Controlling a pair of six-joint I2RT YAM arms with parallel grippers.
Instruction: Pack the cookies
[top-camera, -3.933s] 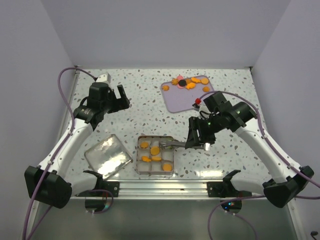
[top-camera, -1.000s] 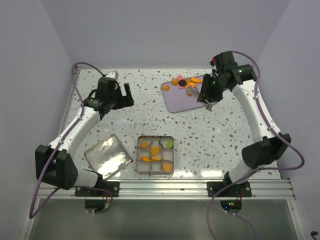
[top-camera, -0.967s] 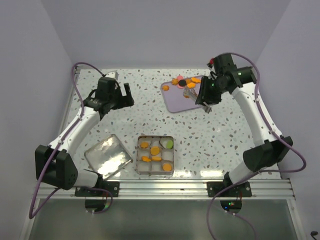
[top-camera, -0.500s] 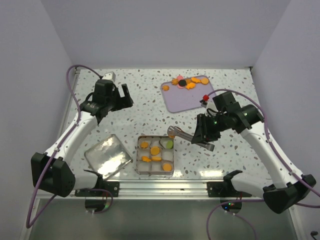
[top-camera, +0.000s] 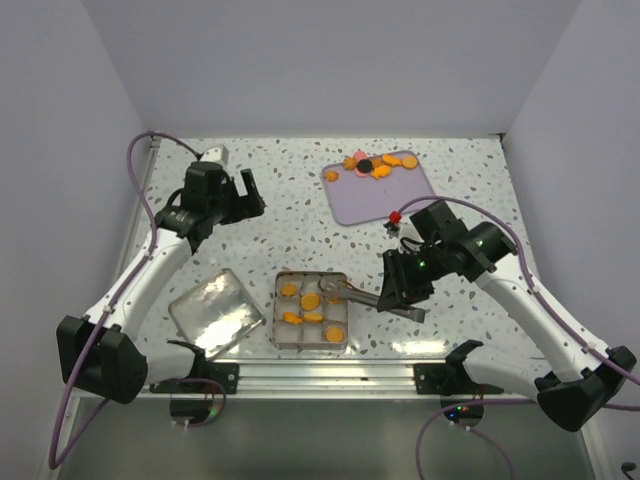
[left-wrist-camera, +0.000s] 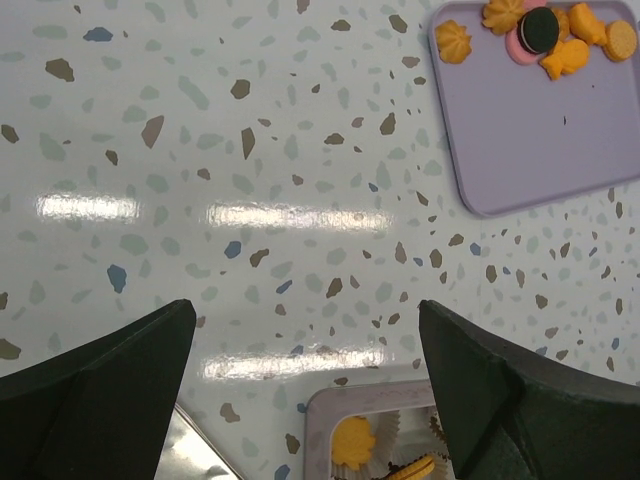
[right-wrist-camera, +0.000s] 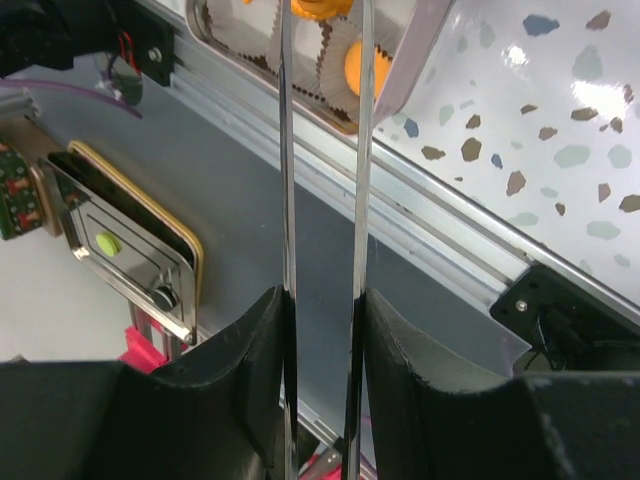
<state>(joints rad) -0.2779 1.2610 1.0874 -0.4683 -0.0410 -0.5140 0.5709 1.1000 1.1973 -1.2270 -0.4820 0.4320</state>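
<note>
Several orange cookies, one dark and one pink (top-camera: 378, 164) lie at the far edge of the purple tray (top-camera: 375, 200); the left wrist view shows them too (left-wrist-camera: 540, 30). The square tin (top-camera: 277, 312) holds orange cookies (top-camera: 310, 300) in white paper cups. My right gripper (top-camera: 400, 290) is shut on metal tongs (top-camera: 362, 296), whose tips reach over the tin's far right cups. In the right wrist view the tongs' blades (right-wrist-camera: 285, 150) pinch an orange cookie (right-wrist-camera: 320, 8) above the tin (right-wrist-camera: 425, 55). My left gripper (top-camera: 245, 195) is open and empty, high over the table's left.
The tin's shiny lid (top-camera: 215, 312) lies left of the tin. The left wrist view shows the tin's corner (left-wrist-camera: 325, 408) and the tray (left-wrist-camera: 520, 140). The metal rail (top-camera: 330, 375) runs along the table's near edge.
My right arm swung from the purple tray to the tin with the tongs; their tips now hang over the tin. The left arm only shifted slightly.
</note>
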